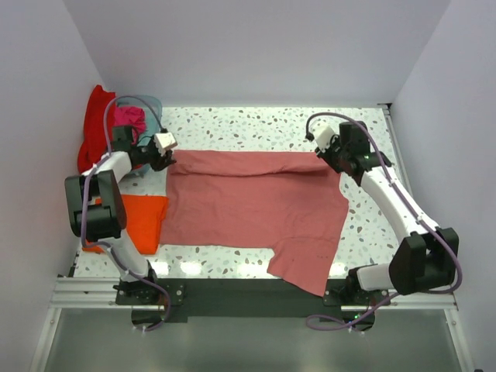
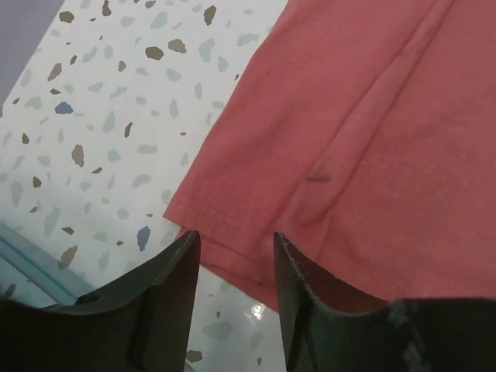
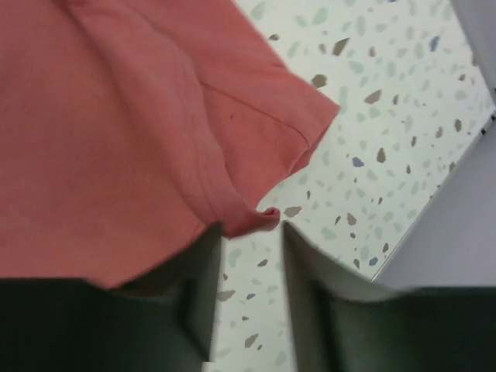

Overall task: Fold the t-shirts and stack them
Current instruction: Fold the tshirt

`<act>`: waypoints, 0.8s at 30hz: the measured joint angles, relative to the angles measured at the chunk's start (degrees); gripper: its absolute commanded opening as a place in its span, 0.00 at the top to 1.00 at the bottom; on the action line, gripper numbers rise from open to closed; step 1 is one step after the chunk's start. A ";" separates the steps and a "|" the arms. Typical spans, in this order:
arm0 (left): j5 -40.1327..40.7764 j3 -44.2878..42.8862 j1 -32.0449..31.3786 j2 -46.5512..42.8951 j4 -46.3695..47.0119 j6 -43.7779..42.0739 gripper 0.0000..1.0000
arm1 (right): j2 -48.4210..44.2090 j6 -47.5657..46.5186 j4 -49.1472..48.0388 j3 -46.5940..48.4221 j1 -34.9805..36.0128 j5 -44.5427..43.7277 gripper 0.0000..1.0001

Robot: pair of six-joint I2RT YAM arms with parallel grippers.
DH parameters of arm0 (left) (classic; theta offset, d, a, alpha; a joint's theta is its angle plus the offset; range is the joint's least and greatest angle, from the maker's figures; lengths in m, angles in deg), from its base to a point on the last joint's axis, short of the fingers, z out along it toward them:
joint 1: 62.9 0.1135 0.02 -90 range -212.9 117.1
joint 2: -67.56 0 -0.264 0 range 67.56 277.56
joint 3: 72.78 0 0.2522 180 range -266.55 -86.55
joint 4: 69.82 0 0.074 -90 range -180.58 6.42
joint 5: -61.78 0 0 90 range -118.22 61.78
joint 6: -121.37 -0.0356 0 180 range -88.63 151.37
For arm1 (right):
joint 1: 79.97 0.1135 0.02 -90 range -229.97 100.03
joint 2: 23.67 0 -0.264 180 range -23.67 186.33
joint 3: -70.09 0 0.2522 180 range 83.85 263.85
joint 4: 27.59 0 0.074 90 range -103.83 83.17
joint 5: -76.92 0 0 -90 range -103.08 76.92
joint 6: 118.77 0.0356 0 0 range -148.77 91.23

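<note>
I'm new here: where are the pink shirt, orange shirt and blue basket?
pink shirt (image 1: 248,201), top view, middle of body
orange shirt (image 1: 147,225), top view, bare right half
blue basket (image 1: 155,112), top view, right edge

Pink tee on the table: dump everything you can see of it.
The dusty rose-pink t-shirt is soft, plain cloth with stitched hems, lying spread out, lightly creased, on the speckled table. Its near right corner droops past the front edge; its left edge meets the orange t-shirt. The left gripper and right gripper stand open at its far corners.
</note>
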State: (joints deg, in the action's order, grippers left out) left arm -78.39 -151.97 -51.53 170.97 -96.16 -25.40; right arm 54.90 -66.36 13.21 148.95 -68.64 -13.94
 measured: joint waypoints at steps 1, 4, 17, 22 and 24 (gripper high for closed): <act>-0.22 0.09 0.55 -0.24 -0.48 -0.61 0.48 | -0.33 -0.79 2.23 -0.22 0.15 1.14 0.43; -0.79 0.09 2.23 -1.44 -1.38 -1.38 0.48 | -2.01 -1.95 7.80 -0.96 0.39 5.07 0.31; -2.05 -11.06 -0.98 1.73 -14.80 -3.41 0.48 | 18.27 2.01 15.67 15.26 0.22 7.63 0.45; 1.05 -12.37 -3.30 5.18 -22.45 -9.07 0.46 | 24.33 4.52 20.17 18.08 -0.59 6.34 0.45; 2.69 -12.37 -4.11 5.84 -24.50 -11.23 0.46 | 25.44 5.42 22.56 19.32 -1.44 6.32 0.45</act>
State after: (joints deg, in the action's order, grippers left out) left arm -75.70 -164.34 -55.64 176.81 -120.66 -36.64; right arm 80.34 -60.94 35.77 168.27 -70.08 -7.62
